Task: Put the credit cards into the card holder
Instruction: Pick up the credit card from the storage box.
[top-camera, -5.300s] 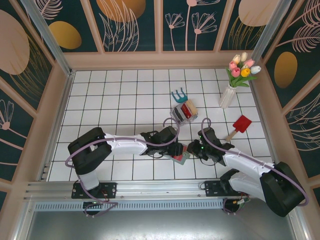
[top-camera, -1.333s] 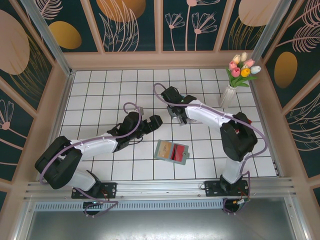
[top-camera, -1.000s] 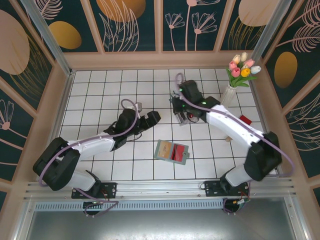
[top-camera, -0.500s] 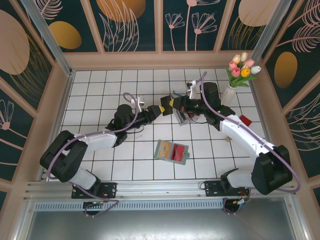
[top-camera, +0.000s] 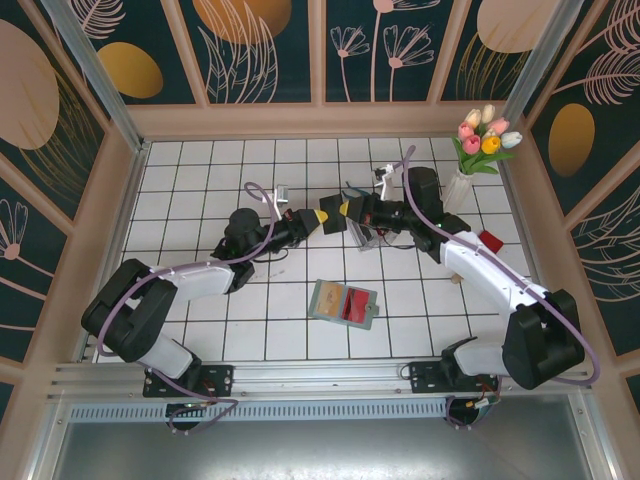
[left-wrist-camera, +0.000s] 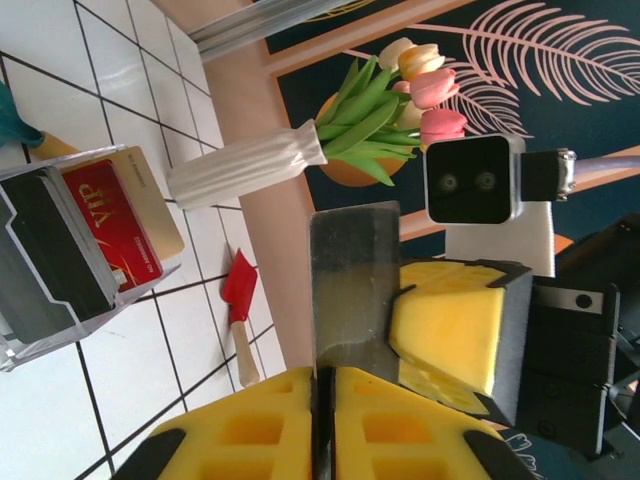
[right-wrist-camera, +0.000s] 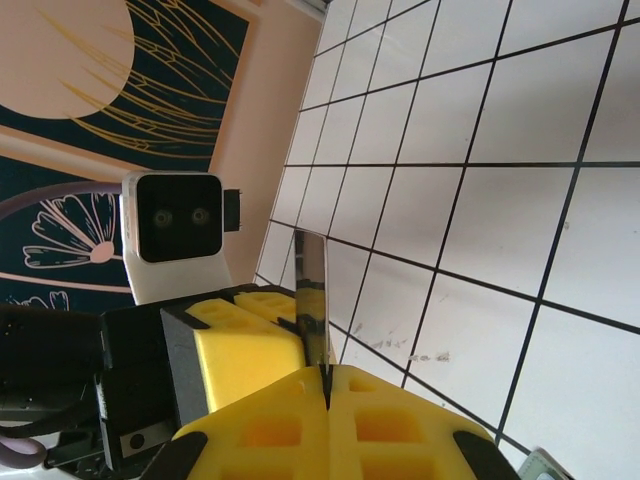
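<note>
Above the tiles, seen from overhead, the left gripper (top-camera: 318, 220) and right gripper (top-camera: 350, 208) meet nose to nose, and the card holder (top-camera: 343, 303) lies nearer the bases. From the left wrist, both clamp one grey card (left-wrist-camera: 350, 280). From the right wrist it shows edge-on. I'd release the right only once the left grips squarely.

Bright, even light from above; only soft, faint shadows on the white tiles (top-camera: 200, 180). All views are sharp; the card (left-wrist-camera: 352, 290) shows a dull sheen.
</note>
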